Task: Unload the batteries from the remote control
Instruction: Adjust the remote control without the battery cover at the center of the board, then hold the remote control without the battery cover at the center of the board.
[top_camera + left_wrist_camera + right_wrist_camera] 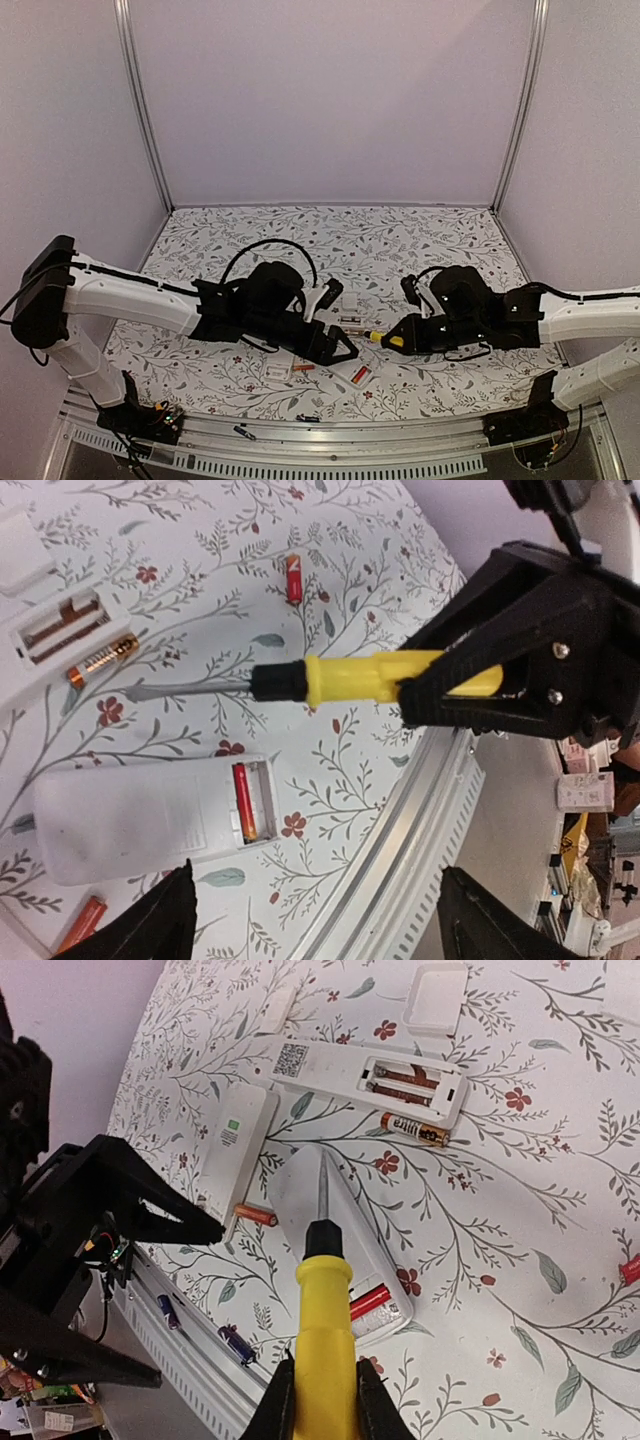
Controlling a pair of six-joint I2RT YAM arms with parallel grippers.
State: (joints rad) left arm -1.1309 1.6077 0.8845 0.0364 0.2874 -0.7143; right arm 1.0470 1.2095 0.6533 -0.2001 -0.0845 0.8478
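Note:
A white remote control (130, 820) lies face down with its battery bay open and one red-orange battery (244, 800) inside; the right wrist view shows this remote (350, 1245) and battery (372, 1302) too. My left gripper (315, 925) hangs open just above it, holding nothing. My right gripper (322, 1405) is shut on the yellow-handled screwdriver (323, 1290), whose blade points over the remote. Loose batteries lie around: a copper one (413, 1128), an orange one (256, 1216), a red one (293, 578). In the top view the grippers, left (340, 345) and right (400, 338), nearly meet.
A second remote (330, 1065) lies open further back, a third (235, 1150) with a green sticker beside it, and a loose cover (438, 998). Two dark batteries (235, 1343) sit in the metal rail (400, 830) at the table's near edge.

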